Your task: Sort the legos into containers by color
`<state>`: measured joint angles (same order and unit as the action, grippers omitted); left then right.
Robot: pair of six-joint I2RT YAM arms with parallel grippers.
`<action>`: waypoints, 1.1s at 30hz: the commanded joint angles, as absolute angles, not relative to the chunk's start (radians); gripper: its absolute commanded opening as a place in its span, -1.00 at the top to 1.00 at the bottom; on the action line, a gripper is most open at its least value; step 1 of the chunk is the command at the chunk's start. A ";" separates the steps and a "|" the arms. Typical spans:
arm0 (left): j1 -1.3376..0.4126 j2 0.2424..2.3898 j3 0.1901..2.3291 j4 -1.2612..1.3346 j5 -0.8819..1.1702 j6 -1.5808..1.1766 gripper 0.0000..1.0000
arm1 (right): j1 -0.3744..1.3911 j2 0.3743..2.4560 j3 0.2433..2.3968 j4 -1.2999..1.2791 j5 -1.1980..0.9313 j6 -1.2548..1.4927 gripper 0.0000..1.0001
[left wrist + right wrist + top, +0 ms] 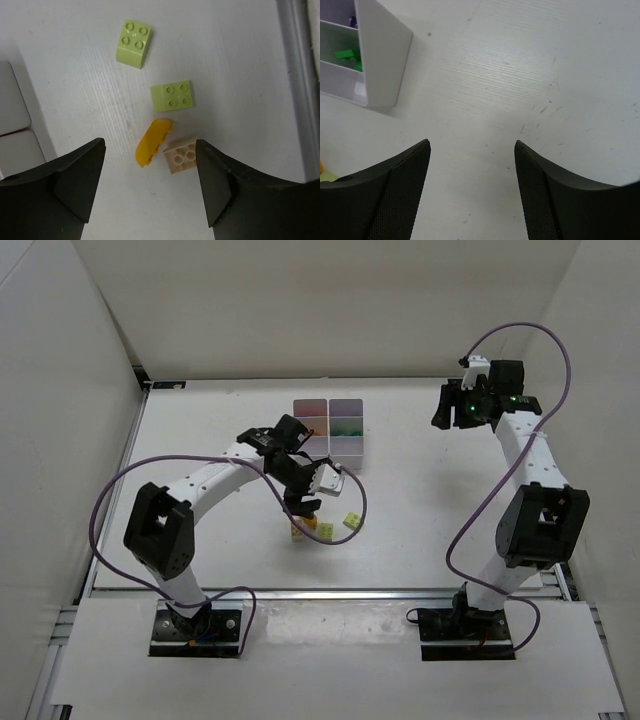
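Nearest: my left gripper [150,146], jaws apart, nothing clamped, hanging over a yellow lego [153,141] and a cream lego [180,155] lying side by side on the worktop [75,75]; lime lego [173,96] just beyond, second lime lego [133,42] farther on. Worktop: white, faintly grained, lightly scuffed, metal rail [330,593] along its near edge. Room: plain white walls [60,390] on three sides. Containers [330,425]: mid-worktop, toward the back; green lego [347,55] in one compartment. My right gripper [471,145]: jaws apart, empty, above bare worktop right of the containers
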<state>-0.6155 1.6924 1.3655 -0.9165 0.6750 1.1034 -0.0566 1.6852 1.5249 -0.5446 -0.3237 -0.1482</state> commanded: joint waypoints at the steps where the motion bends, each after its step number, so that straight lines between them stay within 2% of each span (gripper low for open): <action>1: -0.598 1.712 1.367 -0.931 0.624 1.317 -0.66 | -0.041 1.612 1.503 -0.534 -0.442 -0.137 -0.43; 8: -0.586 1.769 1.368 -0.928 0.584 1.538 -0.59 | -0.041 1.597 1.493 -0.529 -0.460 -0.156 -0.43; 33: -0.614 1.879 1.364 -0.925 0.600 1.529 -0.37 | -0.041 1.681 1.559 -0.520 -0.459 -0.163 -0.43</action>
<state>-0.6067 1.8824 1.3655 -0.9161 0.5823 1.5105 -0.0387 1.6741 1.5135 -0.5430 -0.4458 -0.1574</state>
